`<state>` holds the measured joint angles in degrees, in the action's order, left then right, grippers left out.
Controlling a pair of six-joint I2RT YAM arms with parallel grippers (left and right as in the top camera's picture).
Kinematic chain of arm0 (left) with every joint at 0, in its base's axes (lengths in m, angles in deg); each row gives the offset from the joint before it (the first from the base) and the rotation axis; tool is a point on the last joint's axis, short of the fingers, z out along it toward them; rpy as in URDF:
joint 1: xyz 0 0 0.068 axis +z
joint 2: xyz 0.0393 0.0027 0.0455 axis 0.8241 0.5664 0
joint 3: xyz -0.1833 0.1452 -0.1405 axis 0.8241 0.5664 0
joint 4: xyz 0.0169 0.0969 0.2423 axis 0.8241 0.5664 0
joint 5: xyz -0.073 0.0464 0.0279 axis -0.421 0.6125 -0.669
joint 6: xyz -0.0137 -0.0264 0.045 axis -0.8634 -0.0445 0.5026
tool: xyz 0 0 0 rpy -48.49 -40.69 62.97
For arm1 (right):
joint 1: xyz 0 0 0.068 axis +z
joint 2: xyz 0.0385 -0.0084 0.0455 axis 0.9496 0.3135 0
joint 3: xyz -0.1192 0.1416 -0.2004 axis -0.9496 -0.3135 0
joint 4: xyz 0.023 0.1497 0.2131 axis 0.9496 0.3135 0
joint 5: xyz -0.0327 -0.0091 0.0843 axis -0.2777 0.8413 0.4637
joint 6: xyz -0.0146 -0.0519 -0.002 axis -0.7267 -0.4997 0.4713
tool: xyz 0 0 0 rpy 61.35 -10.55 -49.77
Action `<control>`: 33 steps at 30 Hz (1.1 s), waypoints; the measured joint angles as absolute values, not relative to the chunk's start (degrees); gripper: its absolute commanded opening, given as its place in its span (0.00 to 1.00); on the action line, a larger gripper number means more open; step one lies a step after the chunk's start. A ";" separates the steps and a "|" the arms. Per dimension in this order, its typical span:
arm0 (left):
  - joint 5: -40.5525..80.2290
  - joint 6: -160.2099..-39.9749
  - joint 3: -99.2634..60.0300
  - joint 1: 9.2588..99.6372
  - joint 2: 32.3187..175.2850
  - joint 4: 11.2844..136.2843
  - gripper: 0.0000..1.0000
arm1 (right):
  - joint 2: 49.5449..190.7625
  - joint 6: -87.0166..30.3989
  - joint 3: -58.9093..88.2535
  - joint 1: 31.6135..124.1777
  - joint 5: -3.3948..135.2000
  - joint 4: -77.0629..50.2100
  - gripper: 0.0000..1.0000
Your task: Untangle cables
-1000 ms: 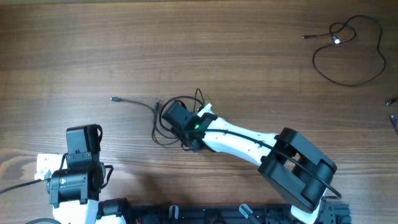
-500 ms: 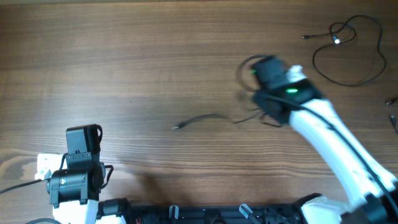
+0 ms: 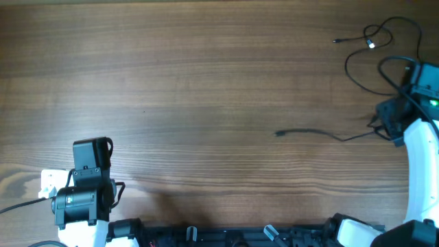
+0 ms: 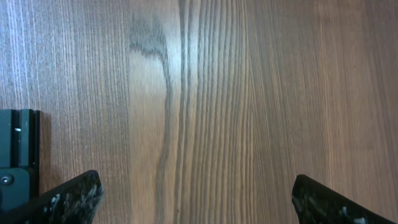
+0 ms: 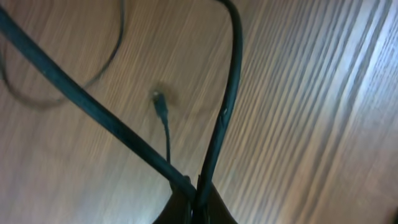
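Note:
My right gripper (image 3: 396,118) is at the table's right edge, shut on a thin black cable (image 3: 312,132) whose free end with a tiny plug trails left across the wood. In the right wrist view the fingers (image 5: 196,202) pinch two cable strands (image 5: 227,93), and a small plug end (image 5: 160,106) hangs below. Another thin black cable (image 3: 384,55) lies in loose loops at the far right, close to the gripper. My left gripper (image 4: 196,199) is open and empty over bare wood at the near left.
The left arm's base (image 3: 86,189) sits at the near left corner. Small dark plug ends (image 3: 432,113) lie at the right table edge. The right arm (image 3: 418,178) runs along the right side.
My right gripper has swept from the table's middle to the far right edge, dragging the cable with it. The cable's trailing end now stretches out leftward. The left arm has not moved.

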<state>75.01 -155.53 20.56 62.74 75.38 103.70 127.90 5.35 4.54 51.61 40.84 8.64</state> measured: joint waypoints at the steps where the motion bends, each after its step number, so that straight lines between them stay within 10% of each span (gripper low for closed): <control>1: 75.01 -155.53 20.56 62.74 75.38 103.70 1.00 | 128.05 5.20 3.78 50.74 40.89 8.03 0.04; 7: 75.01 -155.53 20.56 62.74 75.38 103.70 1.00 | 129.87 5.88 -6.32 49.89 43.29 2.41 0.05; 12: 74.98 -155.53 20.56 62.74 75.38 103.70 1.00 | 131.92 7.03 -16.24 49.89 44.14 -9.57 0.25; 15: 75.01 -155.53 20.56 62.74 75.38 103.67 1.00 | 132.36 7.21 -18.52 49.89 44.45 -14.77 1.00; 25: 75.01 -155.53 20.56 62.74 75.38 103.70 1.00 | 131.03 5.42 -18.61 49.89 54.77 -23.47 1.00; 33: 75.01 -155.51 20.56 62.74 75.38 103.65 1.00 | 109.65 5.00 -14.43 49.89 54.46 -2.03 1.00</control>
